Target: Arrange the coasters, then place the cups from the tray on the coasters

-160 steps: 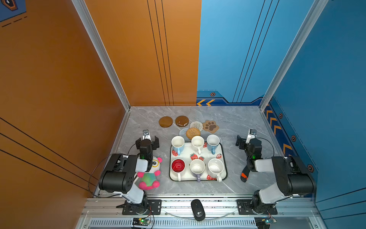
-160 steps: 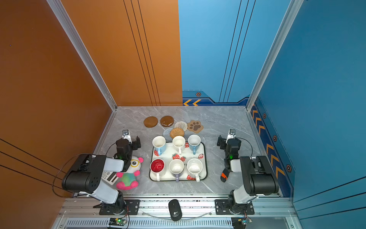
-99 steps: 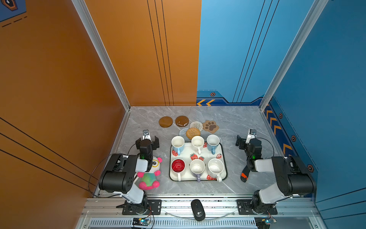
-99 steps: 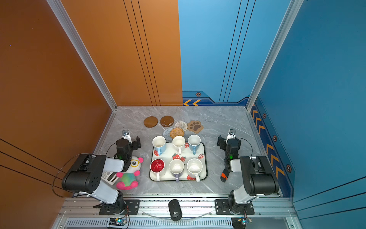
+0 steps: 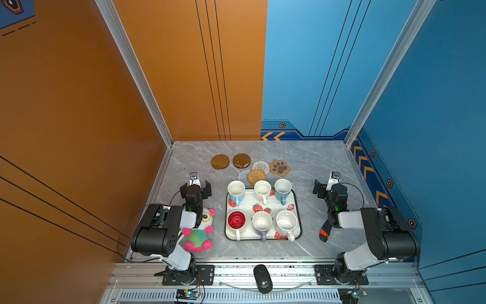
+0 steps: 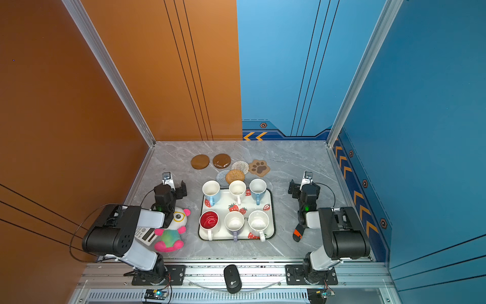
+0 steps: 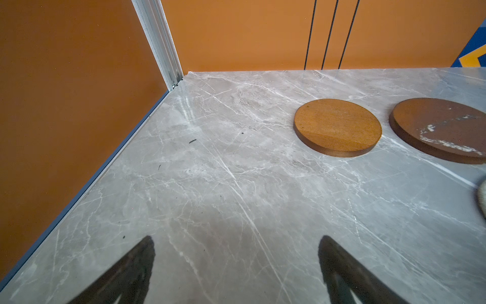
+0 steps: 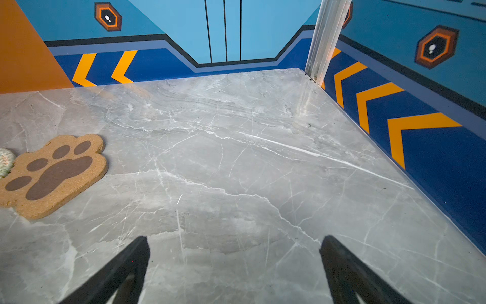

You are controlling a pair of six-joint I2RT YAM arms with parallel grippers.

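Note:
The strawberry tray (image 5: 248,205) sits mid-table with six cups: light blue (image 5: 236,190), white (image 5: 262,189) and light blue (image 5: 283,187) behind, red-inside (image 5: 236,220), lavender (image 5: 262,222) and white (image 5: 286,223) in front. Behind it lie the coasters: two brown discs (image 5: 220,161) (image 5: 241,160), a whitish woven round (image 5: 261,167), a paw print (image 5: 280,167), and a grey round (image 5: 243,176) partly under a tan one (image 5: 256,177). My left gripper (image 5: 196,188) (image 7: 236,237) is open over bare table left of the tray. My right gripper (image 5: 327,185) (image 8: 235,237) is open to its right.
A plush toy (image 5: 198,231) and a calculator (image 6: 146,235) lie under the left arm. A black-and-orange object (image 5: 324,231) lies by the right arm. A computer mouse (image 5: 263,281) rests on the front rail. Walls enclose the table on three sides.

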